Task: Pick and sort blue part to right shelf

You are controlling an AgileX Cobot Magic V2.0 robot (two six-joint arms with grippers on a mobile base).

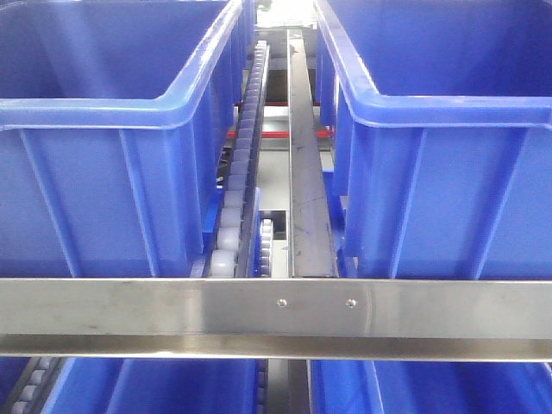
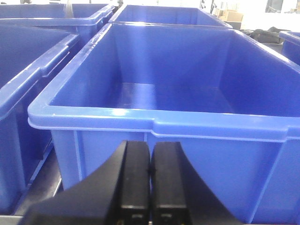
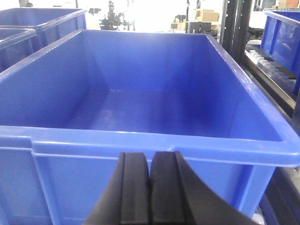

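Note:
The blue part is out of view in every frame. My left gripper (image 2: pixel 150 146) is shut with nothing between its black fingers, and it sits just in front of the near wall of an empty blue bin (image 2: pixel 159 124). In the right wrist view my right gripper (image 3: pixel 150 157) is also shut and empty. It hangs before the front rim of another empty blue bin (image 3: pixel 154 143). Neither gripper shows in the front view.
Two large blue bins (image 1: pixel 103 112) (image 1: pixel 448 112) stand side by side on the shelf, with a roller track (image 1: pixel 246 147) and a steel rail (image 1: pixel 306 155) between them. A steel crossbar (image 1: pixel 276 315) runs across the front. More blue bins (image 2: pixel 28 70) sit alongside.

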